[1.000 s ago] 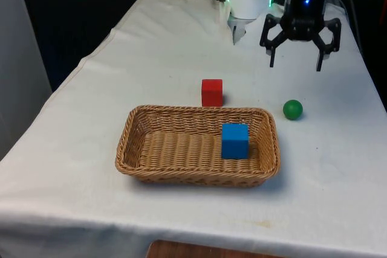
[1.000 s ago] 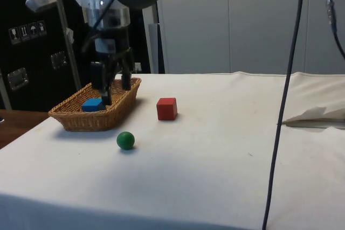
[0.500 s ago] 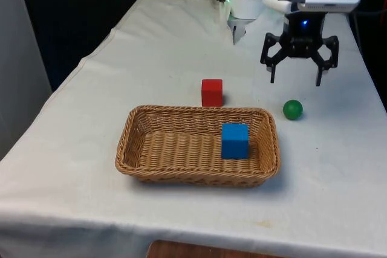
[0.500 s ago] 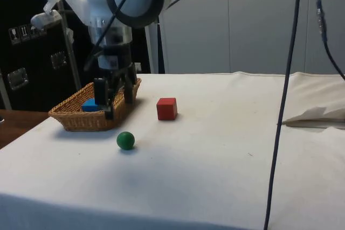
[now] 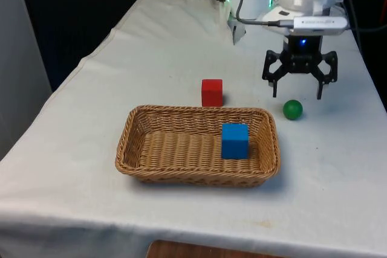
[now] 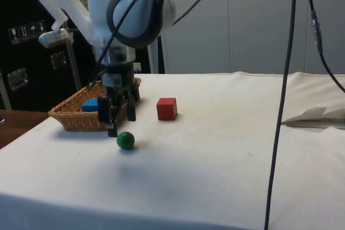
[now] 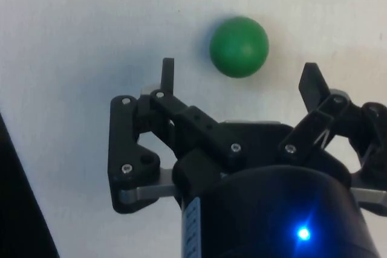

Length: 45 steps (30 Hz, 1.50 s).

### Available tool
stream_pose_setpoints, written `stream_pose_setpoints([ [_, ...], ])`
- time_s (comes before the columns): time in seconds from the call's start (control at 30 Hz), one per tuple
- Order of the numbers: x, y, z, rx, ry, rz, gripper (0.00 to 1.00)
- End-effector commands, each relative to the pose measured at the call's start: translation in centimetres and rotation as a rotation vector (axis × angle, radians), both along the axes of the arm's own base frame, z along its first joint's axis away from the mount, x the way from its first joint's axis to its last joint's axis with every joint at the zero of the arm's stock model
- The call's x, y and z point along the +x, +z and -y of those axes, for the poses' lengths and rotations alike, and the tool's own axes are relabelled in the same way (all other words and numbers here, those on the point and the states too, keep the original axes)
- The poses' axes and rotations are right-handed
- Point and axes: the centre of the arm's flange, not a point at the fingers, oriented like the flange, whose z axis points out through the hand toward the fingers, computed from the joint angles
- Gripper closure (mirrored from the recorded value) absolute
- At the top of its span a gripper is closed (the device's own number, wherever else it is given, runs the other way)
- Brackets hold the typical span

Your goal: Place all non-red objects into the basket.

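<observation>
A green ball [image 5: 292,109] [image 6: 125,140] [image 7: 239,46] lies on the white cloth beside the wicker basket [image 5: 145,161] [image 6: 73,119]. My gripper [image 5: 297,95] [image 6: 119,125] [image 7: 239,75] hangs open just above the cloth, a little behind the ball toward the robot, with nothing between its fingers. A blue cube [image 5: 234,141] [image 6: 92,104] sits inside the basket near its end on the front view's right. A red cube [image 5: 211,92] [image 6: 166,108] stands on the cloth just behind the basket.
A crumpled white piece [image 5: 237,28] lies on the cloth near the robot's base. A black cable [image 6: 283,100] hangs down in the side view. The table's edge on the front view's right runs well away from the ball.
My gripper has come down toward the cloth and nearer the green ball, staying open. The ball, the cubes and the basket have not moved.
</observation>
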Motion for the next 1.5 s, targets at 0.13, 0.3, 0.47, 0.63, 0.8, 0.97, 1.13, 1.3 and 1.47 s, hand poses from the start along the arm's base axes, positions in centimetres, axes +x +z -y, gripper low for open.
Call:
stream_pose_setpoints([
  [0.13,0.0,-1.2,-0.3,0.030,0.004,-0.001,0.00],
  [0.3,-0.1,-2.3,-0.3,0.040,0.006,-0.005,0.00],
  [0.47,0.0,-3.2,-0.3,0.050,0.008,-0.010,0.00],
  [0.63,0.2,-3.5,-0.3,0.051,0.010,-0.013,0.00],
  [0.8,0.2,-3.4,-0.1,0.051,0.009,-0.014,0.00],
  [0.97,0.2,-3.3,0.1,0.049,0.007,-0.013,0.00],
  [1.13,0.2,-3.5,0.2,0.033,0.005,-0.014,0.00],
  [1.3,0.3,-3.7,0.3,0.042,0.002,-0.015,0.00],
  [1.47,0.3,-4.0,0.2,0.040,0.001,-0.017,0.30],
])
